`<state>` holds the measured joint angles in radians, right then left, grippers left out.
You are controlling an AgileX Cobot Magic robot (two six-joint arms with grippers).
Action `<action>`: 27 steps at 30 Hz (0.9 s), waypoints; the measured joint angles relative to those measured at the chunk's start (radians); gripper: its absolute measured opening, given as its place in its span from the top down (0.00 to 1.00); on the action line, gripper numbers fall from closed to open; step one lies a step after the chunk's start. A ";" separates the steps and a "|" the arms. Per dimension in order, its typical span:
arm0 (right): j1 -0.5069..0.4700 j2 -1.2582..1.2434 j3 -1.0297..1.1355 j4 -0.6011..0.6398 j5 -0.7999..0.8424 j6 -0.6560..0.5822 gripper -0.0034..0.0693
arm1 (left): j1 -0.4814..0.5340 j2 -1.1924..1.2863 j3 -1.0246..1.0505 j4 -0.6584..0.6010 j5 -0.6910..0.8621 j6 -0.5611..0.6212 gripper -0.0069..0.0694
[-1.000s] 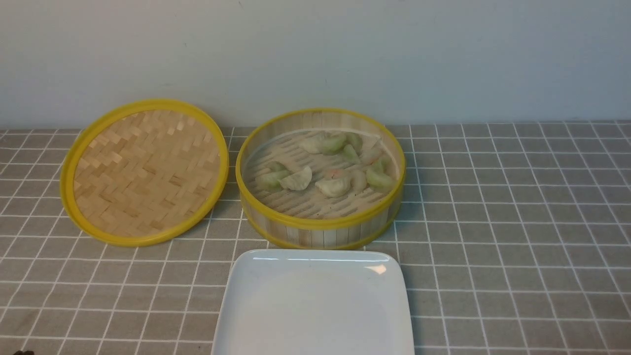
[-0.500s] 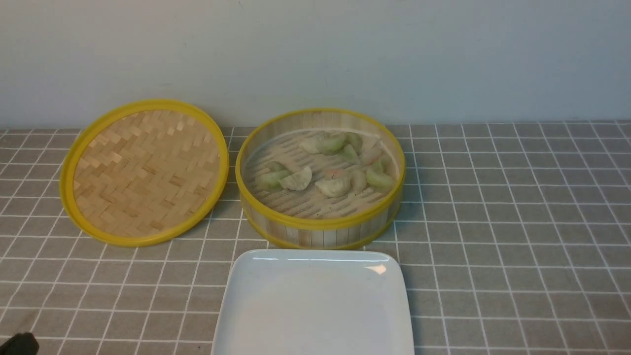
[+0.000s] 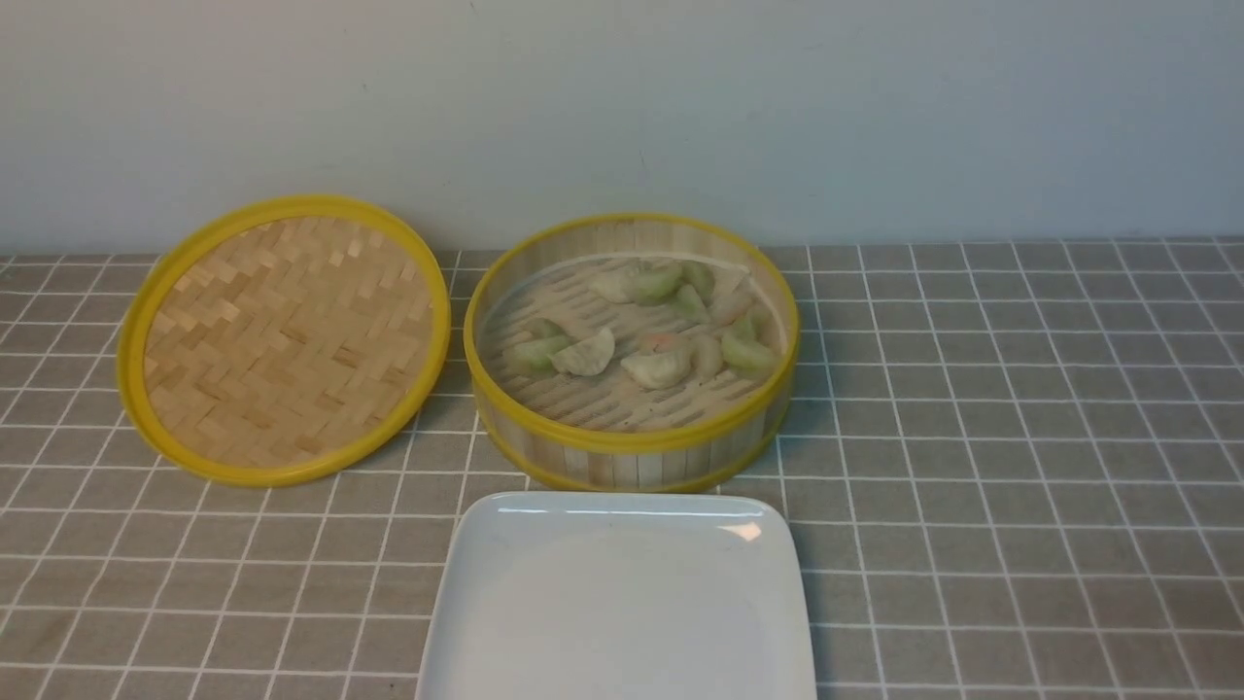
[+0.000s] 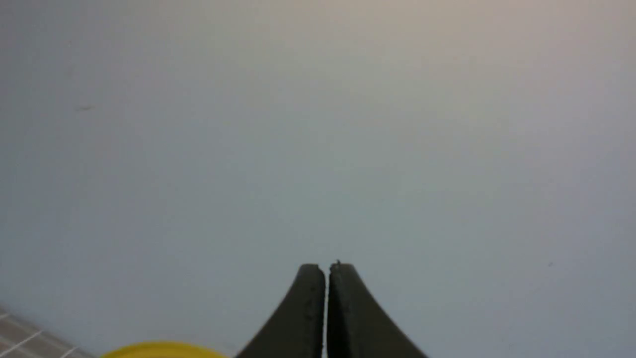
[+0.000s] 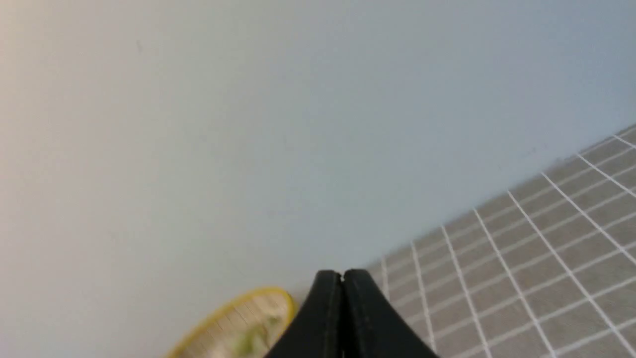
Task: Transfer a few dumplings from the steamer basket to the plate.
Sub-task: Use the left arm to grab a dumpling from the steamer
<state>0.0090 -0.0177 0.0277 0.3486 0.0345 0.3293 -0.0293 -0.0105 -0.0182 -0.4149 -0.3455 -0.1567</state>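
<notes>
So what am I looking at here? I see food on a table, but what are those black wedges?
This is a two-armed robot. The wide picture comes from a camera between its arms; neither arm shows there. On the checked tablecloth sit a bamboo steamer basket holding dumplings, its woven lid beside it, and a white plate with nothing on it. The other two pictures come from cameras on the wrists. The black wedges are the left gripper and right gripper, both shut, holding nothing.

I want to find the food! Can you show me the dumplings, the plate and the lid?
dumplings (image 3: pixel 661 367): front view, middle of one pale dumpling.
plate (image 3: pixel 622 603): front view, its bare white middle.
lid (image 3: pixel 287 340): front view, its woven centre.
</notes>
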 joint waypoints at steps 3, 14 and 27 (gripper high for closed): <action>0.000 0.000 0.000 0.080 -0.073 0.013 0.97 | 0.000 0.038 -0.147 0.025 0.097 -0.027 0.92; 0.006 0.000 -0.011 0.103 -0.092 0.063 0.97 | 0.000 0.644 -0.804 0.066 1.027 0.025 0.92; 0.042 0.461 -0.718 -0.102 0.814 -0.178 0.97 | -0.186 1.562 -1.446 -0.003 1.472 0.429 0.92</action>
<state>0.0512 0.4431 -0.6903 0.2465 0.8481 0.1512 -0.2148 1.5519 -1.4638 -0.4174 1.1266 0.2721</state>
